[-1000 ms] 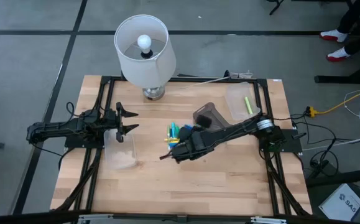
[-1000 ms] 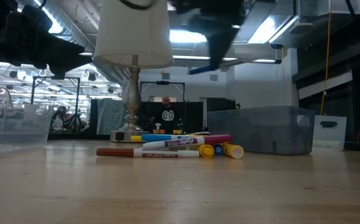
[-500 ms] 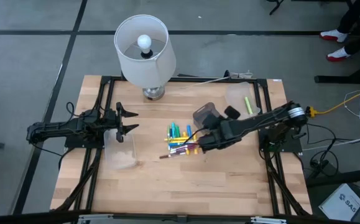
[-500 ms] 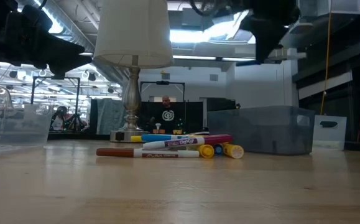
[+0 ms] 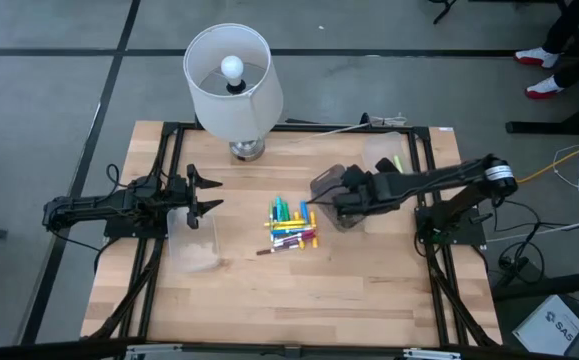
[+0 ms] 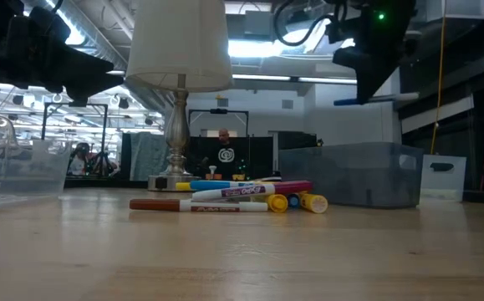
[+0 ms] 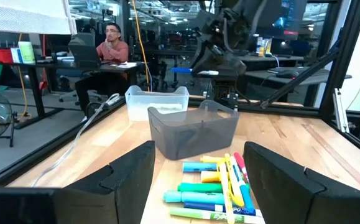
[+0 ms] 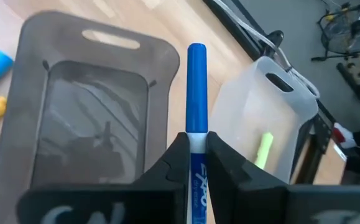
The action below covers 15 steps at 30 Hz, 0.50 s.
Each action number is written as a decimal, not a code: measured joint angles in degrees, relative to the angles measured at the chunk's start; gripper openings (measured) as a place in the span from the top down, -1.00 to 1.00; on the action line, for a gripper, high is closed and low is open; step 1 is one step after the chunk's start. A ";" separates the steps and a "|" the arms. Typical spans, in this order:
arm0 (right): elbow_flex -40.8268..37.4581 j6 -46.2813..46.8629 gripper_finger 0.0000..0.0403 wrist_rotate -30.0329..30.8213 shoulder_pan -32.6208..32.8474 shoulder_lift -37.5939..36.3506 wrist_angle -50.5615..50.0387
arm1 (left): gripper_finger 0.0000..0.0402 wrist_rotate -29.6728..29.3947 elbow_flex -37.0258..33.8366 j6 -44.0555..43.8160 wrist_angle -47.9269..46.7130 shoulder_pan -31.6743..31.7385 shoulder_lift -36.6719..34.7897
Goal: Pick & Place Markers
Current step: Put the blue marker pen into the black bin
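one blue marker (image 8: 196, 81), "expo" label, clamped in right pincer (image 8: 192, 152).

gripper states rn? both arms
Left gripper: open, empty, hanging beside the clear bin.
Right gripper: shut on the blue marker, above the dark bin.

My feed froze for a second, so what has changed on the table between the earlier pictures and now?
The right tool, shut on a blue marker, has carried it from above the marker pile to over the smoky grey bin; it is not released yet. The pile, the clear bin with its green marker, the lamp and the open left tool stayed put.
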 joint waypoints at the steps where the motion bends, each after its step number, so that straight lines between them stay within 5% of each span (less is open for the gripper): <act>1: -0.28 -0.96 0.84 0.00 -0.60 -0.32 1.01 | -0.20 0.00 0.00 -0.02 0.02 0.01 0.00; 15: -0.49 -11.54 0.84 -6.43 -8.28 -0.62 8.01 | -0.20 0.00 0.00 -0.02 0.00 0.01 0.00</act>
